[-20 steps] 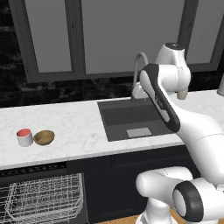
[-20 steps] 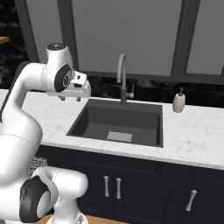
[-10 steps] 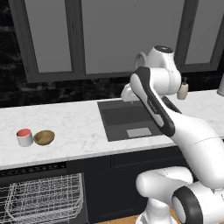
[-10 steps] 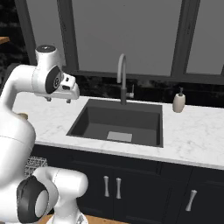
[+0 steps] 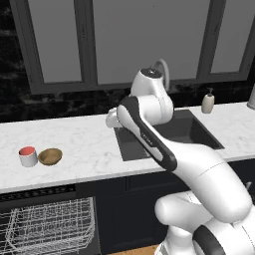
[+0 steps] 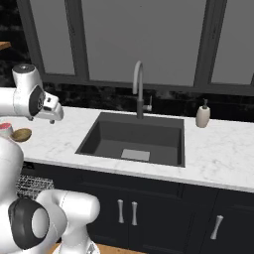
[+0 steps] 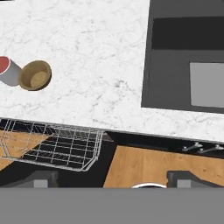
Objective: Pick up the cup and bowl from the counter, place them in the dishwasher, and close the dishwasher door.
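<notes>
The white cup with its red top stands at the left of the marble counter, and the golden-brown bowl sits touching its right side. Both lie at the upper left of the hand view, cup and bowl. My gripper hangs over the counter just left of the sink, well right of the bowl, open and empty. The dishwasher under the cup stands open with its white wire rack pulled out. The dark panel under the rack looks like the dishwasher door.
A dark inset sink with a curved faucet lies right of the gripper. A beige soap bottle stands behind the sink's right corner. Dark cabinets run under the counter, and windows line the back wall.
The arm has swung left from above the sink to the counter beside it. The jaws widened at the start of the second and have held since.
</notes>
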Tool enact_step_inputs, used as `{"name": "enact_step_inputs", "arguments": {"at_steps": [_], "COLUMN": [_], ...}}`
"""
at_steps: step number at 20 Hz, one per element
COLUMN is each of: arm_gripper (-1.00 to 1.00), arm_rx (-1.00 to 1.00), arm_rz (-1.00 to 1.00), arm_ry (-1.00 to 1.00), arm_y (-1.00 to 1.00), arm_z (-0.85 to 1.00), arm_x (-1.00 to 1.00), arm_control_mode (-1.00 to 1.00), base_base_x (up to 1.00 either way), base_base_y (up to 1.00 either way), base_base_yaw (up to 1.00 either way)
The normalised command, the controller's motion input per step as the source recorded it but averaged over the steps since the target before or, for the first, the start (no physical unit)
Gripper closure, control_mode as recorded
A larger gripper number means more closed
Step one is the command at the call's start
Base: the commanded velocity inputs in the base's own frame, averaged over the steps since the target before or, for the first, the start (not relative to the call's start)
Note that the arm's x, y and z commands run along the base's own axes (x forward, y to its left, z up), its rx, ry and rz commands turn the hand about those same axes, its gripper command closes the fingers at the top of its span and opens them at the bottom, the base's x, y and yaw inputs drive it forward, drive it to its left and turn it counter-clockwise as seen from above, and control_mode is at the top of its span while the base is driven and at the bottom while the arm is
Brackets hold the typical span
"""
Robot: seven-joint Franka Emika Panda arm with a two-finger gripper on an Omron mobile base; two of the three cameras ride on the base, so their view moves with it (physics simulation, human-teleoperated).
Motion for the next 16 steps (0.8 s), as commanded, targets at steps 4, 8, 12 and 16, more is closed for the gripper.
{"name": "enact_step_inputs", "arguments": {"at_steps": [4,8,12,16], "arm_gripper": [-1.0,-1.0,-1.0,-1.0], "arm_rx": [0.01,0.0,0.0,0.0], "arm_rz": [0.0,0.0,0.0,0.0], "arm_ry": [0.03,0.04,0.01,0.01], "arm_y": [0.77,0.7,0.79,0.87], "arm_z": [-0.39,-0.47,-0.49,-0.5], "arm_x": [0.0,0.01,0.07,0.06], "arm_control_mode": [-1.0,-1.0,-1.0,-1.0], "base_base_x": [0.0,0.0,0.0,0.0], "base_base_y": [0.0,0.0,0.0,0.0], "base_base_yaw": [0.0,0.0,0.0,0.0]}}
